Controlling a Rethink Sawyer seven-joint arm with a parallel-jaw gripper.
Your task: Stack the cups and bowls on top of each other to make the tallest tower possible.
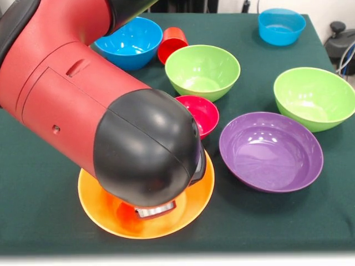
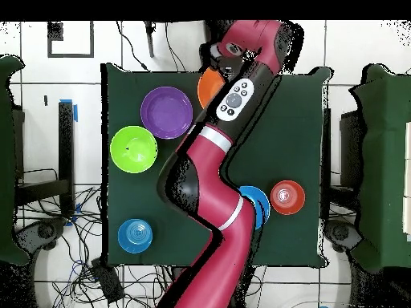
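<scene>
Eight bowls countable: the two views together show them all spread singly on the green surface (image 1: 33, 221), none nested in another.
Tower base: big orange bowl (image 1: 97, 213) sits at the near edge, right way up; the arm (image 1: 77, 105) hangs over it and hides most of its hollow.
Inside the base: cannot tell whether anything sits in it; only a pale metal part of the wrist shows below the black housing.
Gripper: hidden under the black housing; whether the jaws are open, closed or holding something cannot be told.
Small crimson bowl (image 1: 201, 113): on the surface, just behind the orange base, beside a lime green bowl (image 1: 203, 71).
Red cup (image 1: 172, 43): lying tipped between that green bowl and a blue bowl (image 1: 128, 41), unstacked.
Others loose: purple bowl (image 1: 270, 151), second lime green bowl (image 1: 314, 97), second blue bowl (image 1: 281, 25), red bowl.
Orange cup: not seen in either view.
Progress: judged barely begun, with only a base placed; nearly every piece is left to stack.
</scene>
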